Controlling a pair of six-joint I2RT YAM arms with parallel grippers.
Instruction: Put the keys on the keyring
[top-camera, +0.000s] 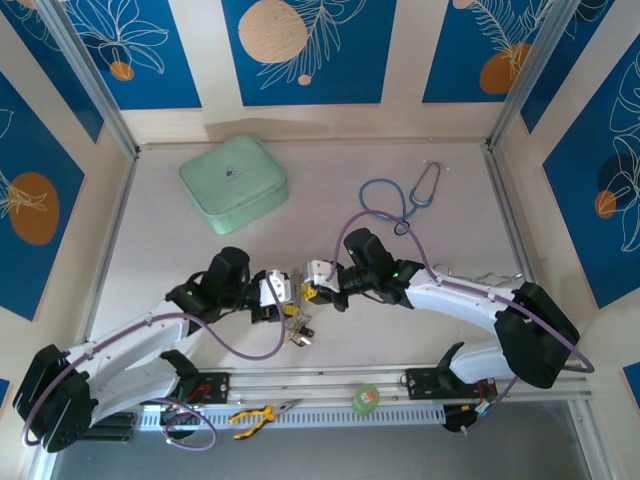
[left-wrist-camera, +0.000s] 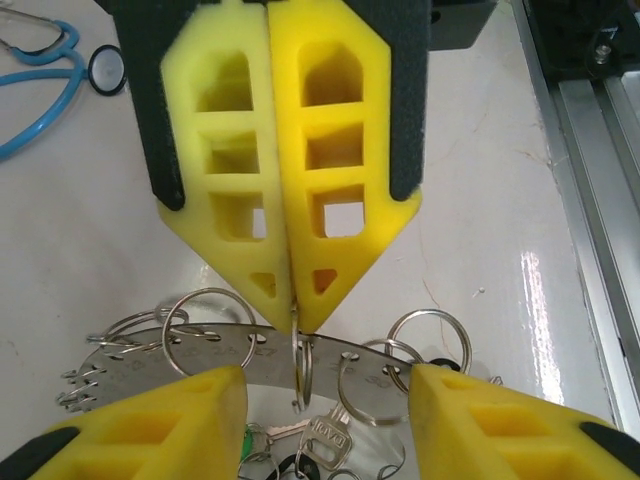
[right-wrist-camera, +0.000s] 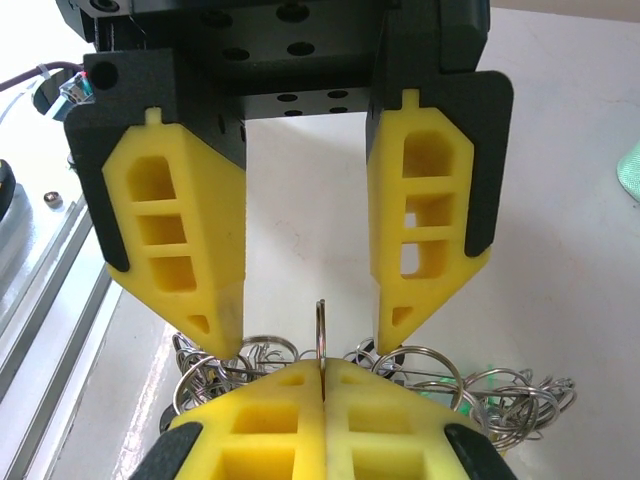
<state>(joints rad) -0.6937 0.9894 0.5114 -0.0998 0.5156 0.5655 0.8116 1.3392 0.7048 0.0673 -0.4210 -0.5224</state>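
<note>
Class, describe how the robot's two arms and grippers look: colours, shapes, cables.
The left arm and right arm have white links, black joints and a looping purple cable each. The left gripper and right gripper have black mounts with yellow wedge-shaped fingers, pierced by rectangular cut-outs.

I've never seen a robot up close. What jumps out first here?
Two yellow-fingered hands meet mid-table: the right hand pinches a small ring upright, the left hand gapes open opposite, over a jumble of keys. A mint case sits back left, a blue stethoscope back right.
</note>
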